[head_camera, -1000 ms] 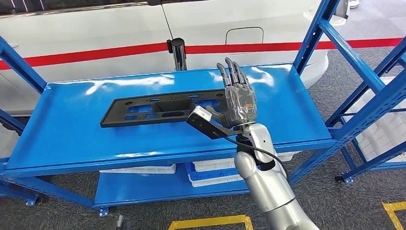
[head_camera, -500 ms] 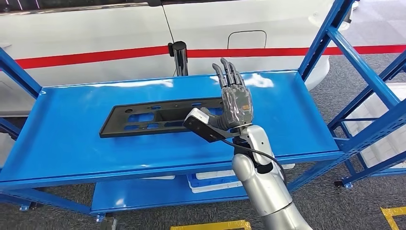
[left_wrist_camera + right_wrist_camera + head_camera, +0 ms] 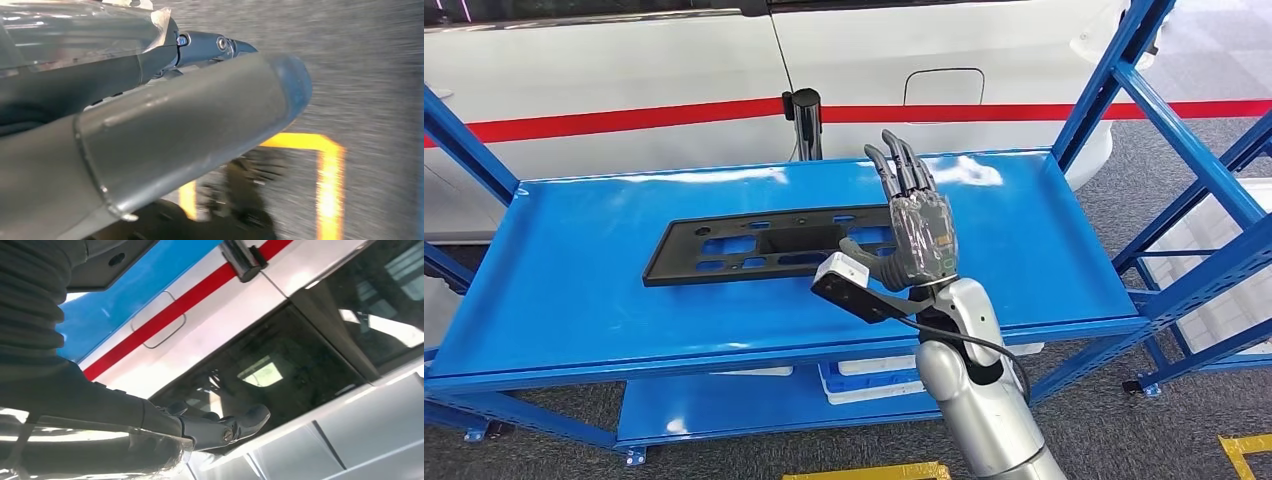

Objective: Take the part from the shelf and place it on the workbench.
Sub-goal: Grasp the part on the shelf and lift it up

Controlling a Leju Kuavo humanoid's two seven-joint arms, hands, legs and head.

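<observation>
The part (image 3: pixel 754 250) is a long, flat black plate with several cut-outs, lying flat on the top deck of the blue shelf (image 3: pixel 574 290). My right hand (image 3: pixel 914 225) is raised over the part's right end with straight, spread fingers and holds nothing; its thumb reaches across the plate's end. In the right wrist view the right hand (image 3: pixel 100 410) stretches out empty towards the car, with the blue shelf (image 3: pixel 150 285) beside it. My left hand (image 3: pixel 150 115) hangs over the grey floor with thumb and fingers extended, gripping nothing.
A white car (image 3: pixel 674 60) with a red barrier tape in front of it stands close behind the shelf, and a black post (image 3: pixel 804 120) rises at the shelf's back edge. Blue uprights (image 3: pixel 1124 90) frame the right end. White crates (image 3: pixel 874 375) sit on the lower deck. Yellow floor markings (image 3: pixel 864 472) lie below.
The whole view has shifted slightly. My right hand stays open at the part's right end, its wrist about as high as before. The part has not moved on the shelf.
</observation>
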